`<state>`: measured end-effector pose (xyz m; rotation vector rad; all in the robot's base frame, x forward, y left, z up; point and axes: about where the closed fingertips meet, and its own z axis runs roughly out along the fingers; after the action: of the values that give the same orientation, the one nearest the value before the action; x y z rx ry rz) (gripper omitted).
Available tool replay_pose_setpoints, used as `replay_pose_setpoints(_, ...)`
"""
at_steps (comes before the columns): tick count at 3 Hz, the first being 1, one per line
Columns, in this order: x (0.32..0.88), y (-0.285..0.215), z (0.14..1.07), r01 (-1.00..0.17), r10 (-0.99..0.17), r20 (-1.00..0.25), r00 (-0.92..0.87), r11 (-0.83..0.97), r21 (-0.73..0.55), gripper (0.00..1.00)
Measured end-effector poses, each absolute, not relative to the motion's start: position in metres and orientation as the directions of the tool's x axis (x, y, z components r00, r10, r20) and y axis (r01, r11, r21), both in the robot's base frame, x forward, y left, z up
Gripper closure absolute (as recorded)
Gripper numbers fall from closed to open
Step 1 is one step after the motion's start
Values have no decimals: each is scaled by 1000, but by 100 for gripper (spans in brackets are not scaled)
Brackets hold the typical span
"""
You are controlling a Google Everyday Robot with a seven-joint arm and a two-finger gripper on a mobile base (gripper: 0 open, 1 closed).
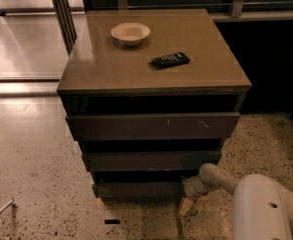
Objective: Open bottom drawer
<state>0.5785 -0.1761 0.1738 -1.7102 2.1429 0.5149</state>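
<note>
A dark brown cabinet has three handleless drawer faces stacked under its top. The bottom drawer [138, 190] is the slimmest, just above the floor. Above it are the medium drawer face [151, 160] and the widest, scratched one [153, 126]. My white arm [263, 204] reaches in from the lower right. The gripper [190, 194] is at the right end of the bottom drawer's face, low by the floor. One pale finger [185, 207] points down beside the drawer's lower right corner.
A cream bowl [130, 33] and a black remote [170, 60] lie on the cabinet top [106, 69]. Speckled floor spreads left and in front. A dark metal post [62, 14] stands behind on the left. A dark wall bounds the right side.
</note>
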Motion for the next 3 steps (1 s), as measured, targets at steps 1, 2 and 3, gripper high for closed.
replay_pose_setpoints(1, 561, -179, 175, -972, -845, -480, -236, 211, 105, 0)
replay_pose_setpoints(2, 543, -183, 175, -965, -838, -479, -262, 216, 149, 0)
replay_pose_setpoints(3, 526, -187, 177, -957, -834, -472, -285, 220, 189, 0)
